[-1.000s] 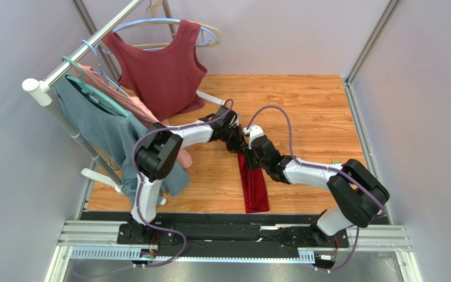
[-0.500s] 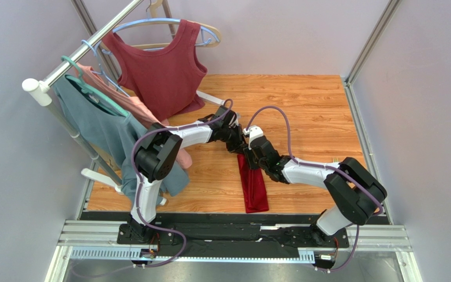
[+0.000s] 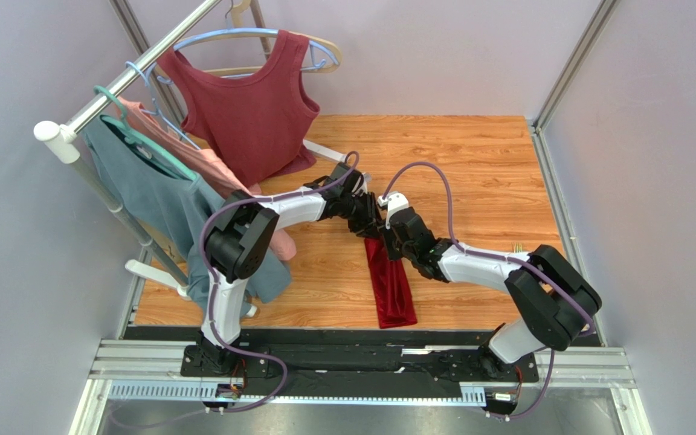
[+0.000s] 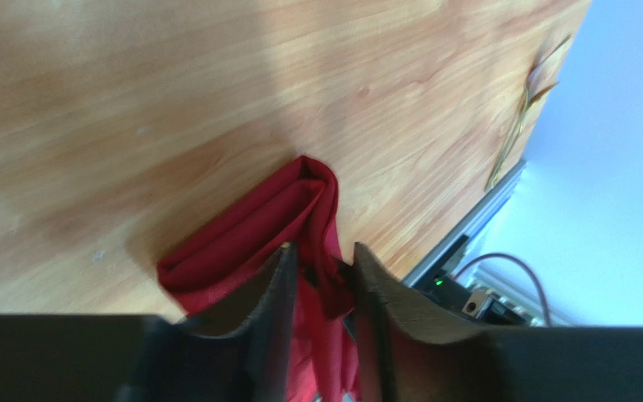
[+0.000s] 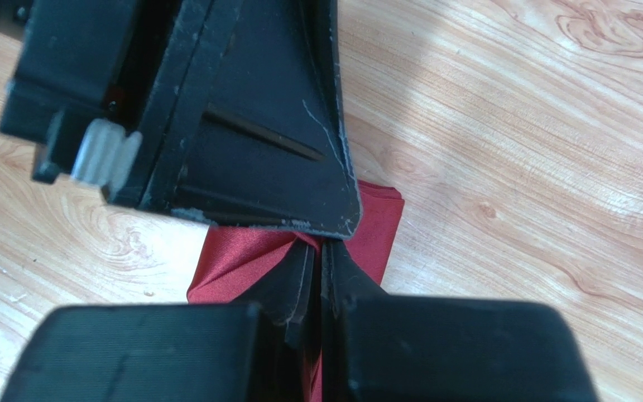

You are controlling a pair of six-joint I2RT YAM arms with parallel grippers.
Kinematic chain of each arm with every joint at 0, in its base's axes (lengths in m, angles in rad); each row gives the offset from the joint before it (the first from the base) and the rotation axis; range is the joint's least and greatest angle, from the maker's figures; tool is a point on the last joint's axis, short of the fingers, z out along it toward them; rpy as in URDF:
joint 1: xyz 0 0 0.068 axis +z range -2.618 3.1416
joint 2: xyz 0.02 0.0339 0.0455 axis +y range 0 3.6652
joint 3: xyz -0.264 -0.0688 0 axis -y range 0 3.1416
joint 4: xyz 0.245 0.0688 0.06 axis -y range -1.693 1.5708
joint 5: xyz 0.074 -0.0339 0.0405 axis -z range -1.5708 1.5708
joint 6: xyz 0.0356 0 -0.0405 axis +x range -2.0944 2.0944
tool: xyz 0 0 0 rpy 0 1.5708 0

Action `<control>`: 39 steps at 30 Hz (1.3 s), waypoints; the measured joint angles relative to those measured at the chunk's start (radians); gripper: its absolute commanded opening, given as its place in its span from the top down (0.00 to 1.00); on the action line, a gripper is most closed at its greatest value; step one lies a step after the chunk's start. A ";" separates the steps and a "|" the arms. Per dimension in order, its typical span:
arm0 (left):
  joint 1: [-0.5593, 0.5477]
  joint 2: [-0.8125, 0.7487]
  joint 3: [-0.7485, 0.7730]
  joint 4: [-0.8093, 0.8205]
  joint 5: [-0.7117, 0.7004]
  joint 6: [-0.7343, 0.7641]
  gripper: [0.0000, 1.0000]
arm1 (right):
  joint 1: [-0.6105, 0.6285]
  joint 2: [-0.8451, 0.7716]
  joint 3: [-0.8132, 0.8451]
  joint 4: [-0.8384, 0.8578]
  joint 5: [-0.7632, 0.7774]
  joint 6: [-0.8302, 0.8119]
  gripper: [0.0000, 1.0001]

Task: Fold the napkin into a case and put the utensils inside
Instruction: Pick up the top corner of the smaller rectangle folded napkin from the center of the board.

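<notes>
Top external view: the wooden table sits between pale lilac walls, with a clothes rail at its left. The napkin, folded into a narrow strip, lies mid-table. The left pincer is opening and the right pincer pinches its far end. The utensils lie near the right edge.
</notes>
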 measured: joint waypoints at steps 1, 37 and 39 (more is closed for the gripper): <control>0.000 -0.006 -0.001 -0.011 -0.013 0.015 0.29 | -0.001 -0.004 0.000 -0.002 -0.002 0.003 1.00; -0.245 -0.213 -0.163 -0.074 -0.571 0.437 0.72 | -0.048 -0.053 0.000 -0.158 -0.084 0.136 1.00; -0.245 -0.227 -0.203 -0.014 -0.563 0.430 0.72 | -0.052 -0.053 0.000 -0.161 -0.091 0.143 1.00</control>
